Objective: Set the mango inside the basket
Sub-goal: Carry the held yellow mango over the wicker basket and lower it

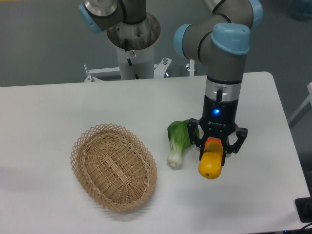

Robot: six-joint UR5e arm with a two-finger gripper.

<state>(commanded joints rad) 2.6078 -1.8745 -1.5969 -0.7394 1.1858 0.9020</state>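
The mango [210, 163] is yellow and sits between the fingers of my gripper [215, 152] at the right of the table. The gripper points down at a slant and its jaws are closed against the mango's upper part. The mango hangs well above the table. The basket [114, 166] is an oval tan wicker basket with a lattice rim, lying empty at the left front of the table, well to the left of the gripper.
A green leafy vegetable with a white stem [178, 143] lies just left of the gripper, between it and the basket. The arm's base column [132, 46] stands at the back. The white table's right edge [292, 146] is close by.
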